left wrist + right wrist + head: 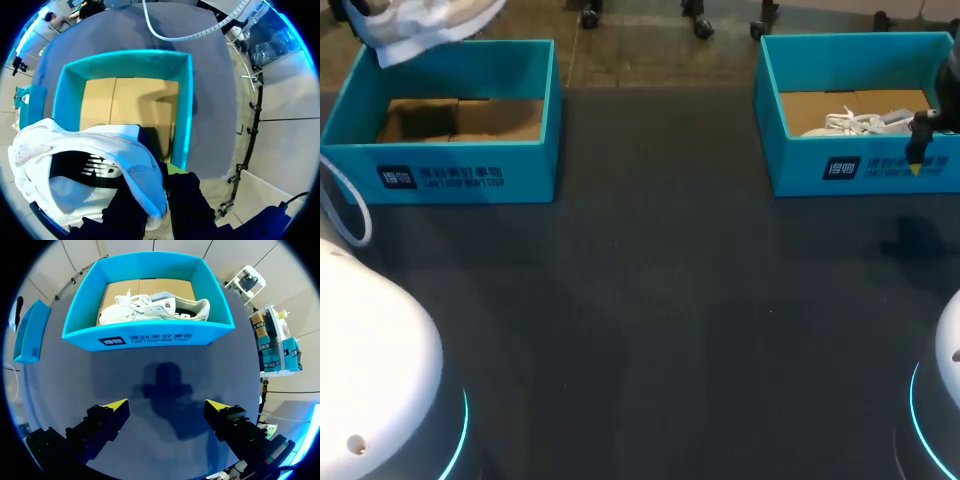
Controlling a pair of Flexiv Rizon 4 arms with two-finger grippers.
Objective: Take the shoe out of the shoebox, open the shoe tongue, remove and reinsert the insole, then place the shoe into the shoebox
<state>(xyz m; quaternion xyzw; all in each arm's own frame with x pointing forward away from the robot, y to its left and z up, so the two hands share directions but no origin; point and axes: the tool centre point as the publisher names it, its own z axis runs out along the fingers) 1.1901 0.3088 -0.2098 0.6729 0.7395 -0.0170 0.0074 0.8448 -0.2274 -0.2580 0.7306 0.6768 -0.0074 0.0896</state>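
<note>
A white shoe (85, 165) with a dark logo hangs above the empty left teal shoebox (185, 100), with my left gripper (160, 187) shut on its heel collar. In the head view that shoe (420, 25) shows at the far left corner, over the left shoebox (460, 165). A second white shoe (155, 310) lies on its side inside the right teal shoebox (150, 337). My right gripper (166, 405) hovers open over the bare mat in front of that box, nothing between its fingers. In the head view it (918, 155) is at the right shoebox's (820, 165) front wall.
The dark table mat (650, 300) stretches between and in front of the two boxes. A white cable (350, 215) loops beside the left box. My arm bases fill the near left and near right corners.
</note>
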